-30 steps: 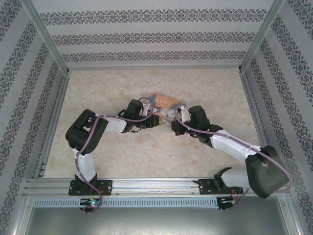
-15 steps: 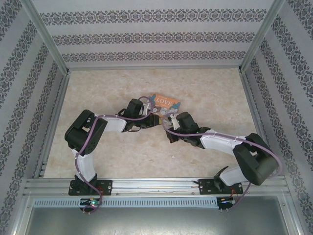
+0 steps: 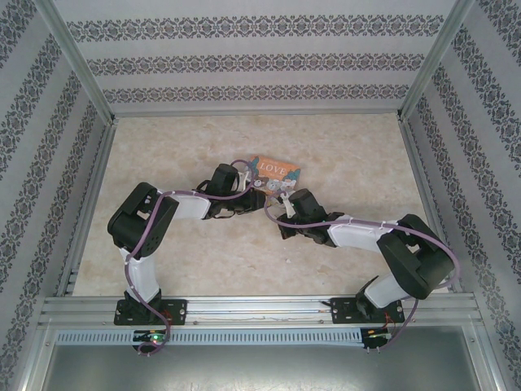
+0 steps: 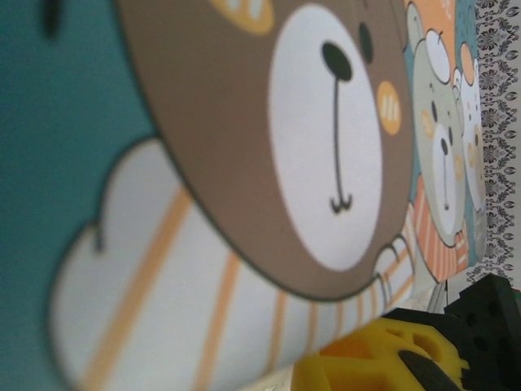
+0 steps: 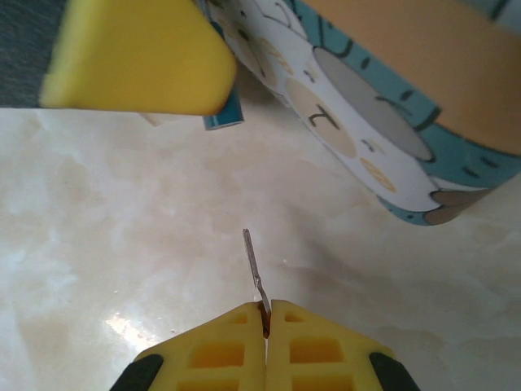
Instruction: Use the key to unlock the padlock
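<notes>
Key (image 5: 253, 261), 1 sliver, pinched in the right pincer (image 5: 266, 314) near 1 tin (image 5: 391, 138); left pincer (image 3: 252, 195) slightly spread.

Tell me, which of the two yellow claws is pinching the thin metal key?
The right gripper: it is shut on the key, blade sticking forward. The left gripper sits beside the picture tin.

We see a tin (image 4: 244, 163) with a brown and white bear on teal. The key (image 5: 254, 265) is grey. The right end effector (image 5: 266, 314) is yellow. The surface (image 5: 122, 228) is creamy marble. The walls (image 3: 244, 61) have dark flowery stripes.
</notes>
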`<state>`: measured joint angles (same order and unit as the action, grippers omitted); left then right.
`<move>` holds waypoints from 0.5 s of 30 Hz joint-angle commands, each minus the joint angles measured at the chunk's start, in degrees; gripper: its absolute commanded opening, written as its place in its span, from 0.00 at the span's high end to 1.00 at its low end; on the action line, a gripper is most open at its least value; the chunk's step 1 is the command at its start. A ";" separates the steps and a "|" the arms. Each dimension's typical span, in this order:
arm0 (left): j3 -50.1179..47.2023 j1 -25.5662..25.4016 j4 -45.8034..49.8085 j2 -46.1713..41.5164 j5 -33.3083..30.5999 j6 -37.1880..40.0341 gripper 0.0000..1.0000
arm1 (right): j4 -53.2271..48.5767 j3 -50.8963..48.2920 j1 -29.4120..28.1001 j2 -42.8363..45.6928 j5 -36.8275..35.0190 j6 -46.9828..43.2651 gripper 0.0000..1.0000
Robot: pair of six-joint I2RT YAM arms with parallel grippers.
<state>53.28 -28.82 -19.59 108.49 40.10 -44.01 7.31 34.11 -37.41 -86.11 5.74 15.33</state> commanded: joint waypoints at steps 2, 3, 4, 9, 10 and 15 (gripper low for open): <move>1.64 -0.54 -0.44 -1.69 1.92 -0.84 0.85 | 2.06 1.14 -0.86 -0.47 -3.36 -1.21 1.00; 1.66 -0.54 -0.44 -1.66 1.92 -0.94 0.85 | 2.25 1.15 -0.86 -0.47 -3.28 -1.19 1.00; 1.71 -0.54 -0.53 -1.63 1.98 -1.04 0.85 | 2.58 1.14 -0.85 -0.44 -3.08 -1.10 1.00; 1.63 -0.54 -0.81 -1.68 2.16 -1.29 0.86 | 3.32 1.53 -0.84 -0.64 -2.66 -1.77 1.00; 1.53 -0.55 -1.01 -1.78 2.09 -1.41 0.85 | 3.31 1.58 -0.83 -0.72 -2.79 -1.88 1.00; 1.62 -0.55 -0.97 -1.87 1.95 -1.45 0.85 | 4.05 2.06 -0.85 -1.08 -2.95 -1.89 1.00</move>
<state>53.30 -28.82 -19.62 108.49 40.16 -44.34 9.98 34.61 -37.41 -86.43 3.84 14.57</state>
